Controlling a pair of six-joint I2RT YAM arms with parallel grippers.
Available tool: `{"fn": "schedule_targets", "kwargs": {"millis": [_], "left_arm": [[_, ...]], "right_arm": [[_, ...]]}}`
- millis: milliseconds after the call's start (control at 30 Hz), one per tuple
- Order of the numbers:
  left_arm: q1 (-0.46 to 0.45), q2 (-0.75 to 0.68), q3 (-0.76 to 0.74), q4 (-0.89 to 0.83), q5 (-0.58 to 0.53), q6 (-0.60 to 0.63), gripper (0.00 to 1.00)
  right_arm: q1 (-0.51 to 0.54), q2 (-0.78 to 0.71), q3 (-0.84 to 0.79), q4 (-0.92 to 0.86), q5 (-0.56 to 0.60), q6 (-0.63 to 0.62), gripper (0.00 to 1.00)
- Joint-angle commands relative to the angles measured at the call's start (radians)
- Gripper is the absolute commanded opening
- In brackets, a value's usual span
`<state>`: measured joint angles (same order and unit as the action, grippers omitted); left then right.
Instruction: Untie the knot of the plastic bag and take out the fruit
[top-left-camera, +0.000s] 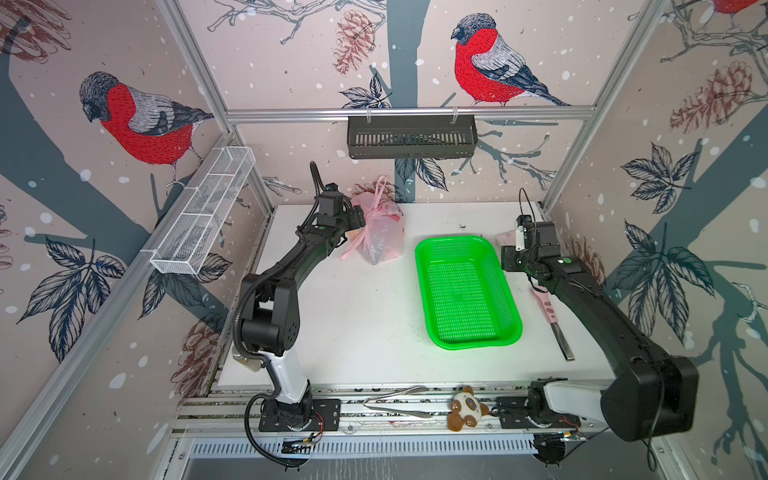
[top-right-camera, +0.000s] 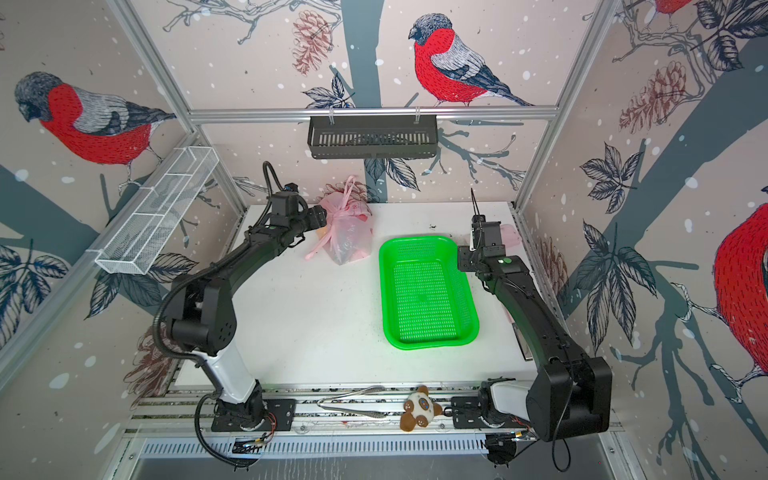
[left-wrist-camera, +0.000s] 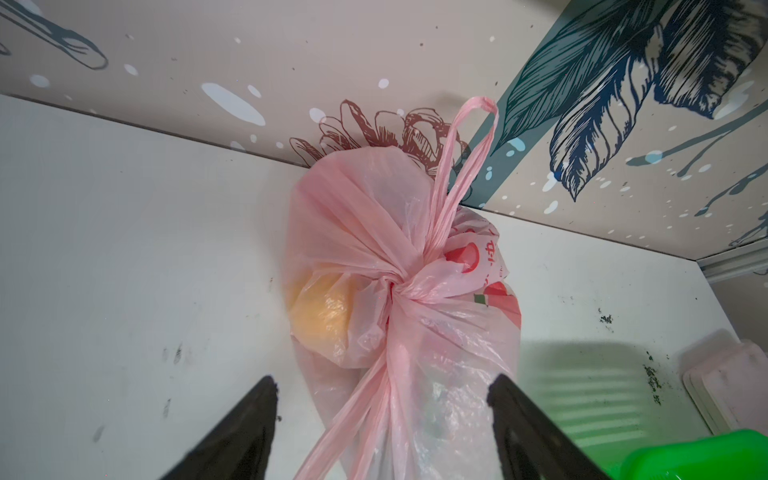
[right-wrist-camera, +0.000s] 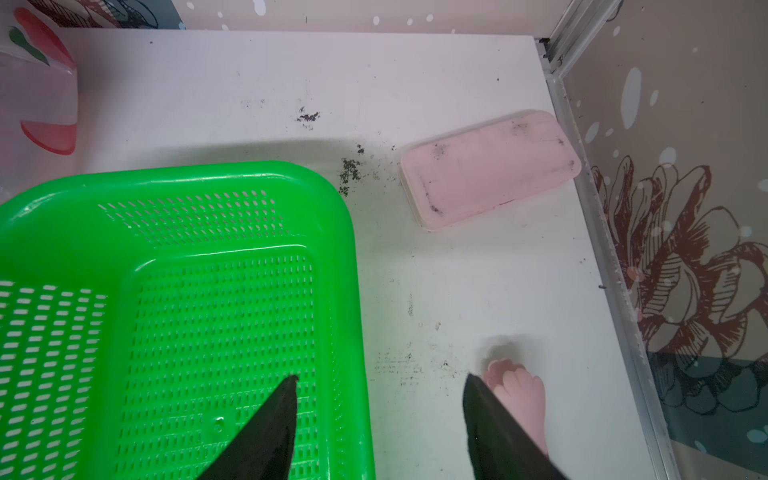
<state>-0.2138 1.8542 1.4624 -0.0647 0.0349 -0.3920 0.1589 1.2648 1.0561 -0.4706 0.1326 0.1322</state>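
Pink plastic bag (top-left-camera: 380, 232), knot (left-wrist-camera: 399, 286) tied, fruit (left-wrist-camera: 320, 316) inside, is shown at the table (top-left-camera: 353, 324) rear; the left gripper (left-wrist-camera: 382, 386) is stretched toward it, jaws parted astride the tails (left-wrist-camera: 353, 415); the right gripper (right-wrist-camera: 380, 378) is poised, spread and empty, above the green basket (right-wrist-camera: 166, 208) rim

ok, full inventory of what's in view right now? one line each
plastic bag: 1, see-through pink, red prints, back of table, left of centre
knot: 1, pale pink, on the bag, tied
fruit: 1 visible, orange-yellow, inside the bag
basket: 1, green, table, right of centre, empty
case: 1, pink, back right of table
tool: 1, pink handle, grey shaft, right table edge
tongs: 1, metal, front rail
plush toy: 1, brown and white, front rail
wire rack: 1, white, left wall
shelf: 1, black, back rail
left gripper: 1, black, open, at the bag, tails between its fingers
right gripper: 1, black, open, empty, over the basket's right rim
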Motion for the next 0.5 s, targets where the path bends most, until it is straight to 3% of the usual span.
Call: {"fn": "schedule_targets", "kwargs": {"millis": [0, 200, 467], "left_arm": [[-0.025, 0.078, 0.09, -0.029, 0.037, 0.004, 0.73], [-0.069, 0.211, 0.218, -0.083, 0.005, 0.005, 0.71], [-0.098, 0.262, 0.236, -0.102, -0.124, 0.022, 0.73]], "right_arm": [[0.001, -0.039, -0.011, 0.045, 0.012, 0.016, 0.65], [-0.007, -0.053, -0.011, 0.066, 0.003, 0.015, 0.65], [-0.009, -0.045, -0.029, 0.093, -0.032, 0.014, 0.65]]}}
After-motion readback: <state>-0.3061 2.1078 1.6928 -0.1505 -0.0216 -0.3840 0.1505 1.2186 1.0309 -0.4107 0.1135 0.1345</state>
